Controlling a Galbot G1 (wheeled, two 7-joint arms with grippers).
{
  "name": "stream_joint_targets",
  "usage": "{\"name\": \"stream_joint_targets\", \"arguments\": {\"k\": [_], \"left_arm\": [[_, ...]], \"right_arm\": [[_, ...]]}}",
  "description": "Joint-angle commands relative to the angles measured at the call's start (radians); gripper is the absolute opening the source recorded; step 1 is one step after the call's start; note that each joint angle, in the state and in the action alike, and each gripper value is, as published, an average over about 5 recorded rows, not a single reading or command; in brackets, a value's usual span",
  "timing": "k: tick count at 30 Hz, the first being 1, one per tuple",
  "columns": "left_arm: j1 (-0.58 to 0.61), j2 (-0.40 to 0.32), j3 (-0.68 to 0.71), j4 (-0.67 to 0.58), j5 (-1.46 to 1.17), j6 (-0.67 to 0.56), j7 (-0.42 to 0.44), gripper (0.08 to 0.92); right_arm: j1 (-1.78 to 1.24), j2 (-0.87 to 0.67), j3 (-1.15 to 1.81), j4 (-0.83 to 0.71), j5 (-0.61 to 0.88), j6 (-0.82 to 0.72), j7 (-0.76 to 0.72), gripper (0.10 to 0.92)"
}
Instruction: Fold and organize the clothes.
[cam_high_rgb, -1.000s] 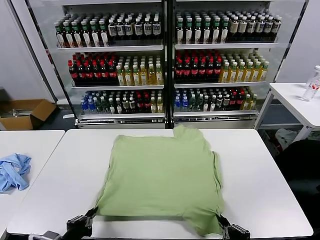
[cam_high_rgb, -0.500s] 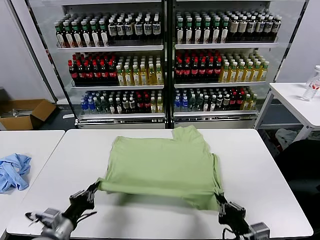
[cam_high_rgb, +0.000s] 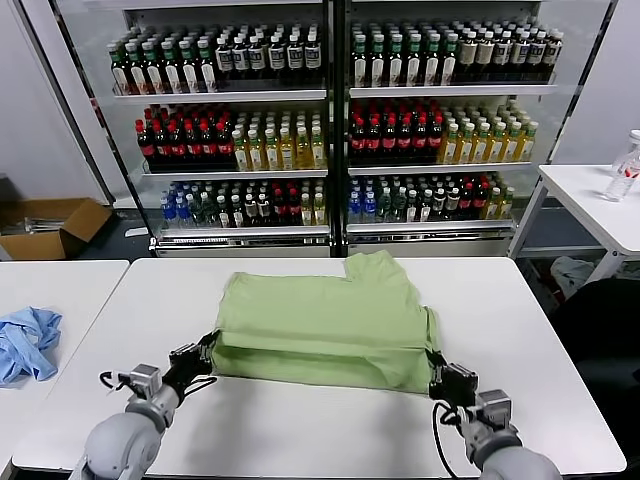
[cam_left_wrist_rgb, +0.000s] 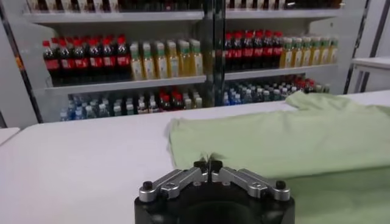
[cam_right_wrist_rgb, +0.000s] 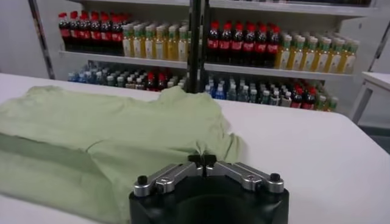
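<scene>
Your left gripper and right gripper each pinch a hem corner of the green shirt, centre frame on the white surface, apparently to fold it evenly.

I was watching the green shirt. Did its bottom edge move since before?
Yes. The shirt's near edge has gone away from the table's front edge, toward the shelves. The left gripper and right gripper hold its corners.
</scene>
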Motion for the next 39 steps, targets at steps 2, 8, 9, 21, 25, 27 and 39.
{"name": "stream_joint_targets", "arguments": {"k": [2, 8, 9, 21, 25, 27, 39], "left_arm": [[-0.143, -0.024, 0.072, 0.217, 0.06, 0.001, -0.026, 0.117], [-0.118, 0.0, 0.025, 0.166, 0.007, -0.027, -0.019, 0.279], [-0.105, 0.01, 0.013, 0.142, -0.009, -0.029, -0.019, 0.314], [0.118, 0.065, -0.077, -0.119, -0.171, 0.017, 0.008, 0.66], [0.142, 0.035, -0.052, -0.115, -0.078, 0.062, -0.011, 0.768], [0.138, 0.021, -0.047, -0.087, -0.041, 0.073, -0.027, 0.804], [0.073, 0.004, -0.048, 0.012, -0.067, 0.079, -0.028, 0.768]], "right_arm": [[0.095, 0.025, -0.056, -0.133, -0.003, -0.018, 0.025, 0.208], [0.023, 0.013, -0.011, -0.044, -0.002, -0.017, 0.027, 0.364], [0.001, 0.009, 0.0, -0.02, -0.001, -0.018, 0.027, 0.399], [-0.174, 0.04, 0.037, 0.063, -0.02, 0.007, 0.038, 0.743], [-0.13, 0.052, 0.02, 0.0, -0.055, 0.017, 0.008, 0.813], [-0.109, 0.053, 0.013, -0.018, -0.064, 0.022, 0.008, 0.82], [-0.053, 0.041, -0.012, -0.069, 0.001, 0.026, 0.007, 0.689]]}}
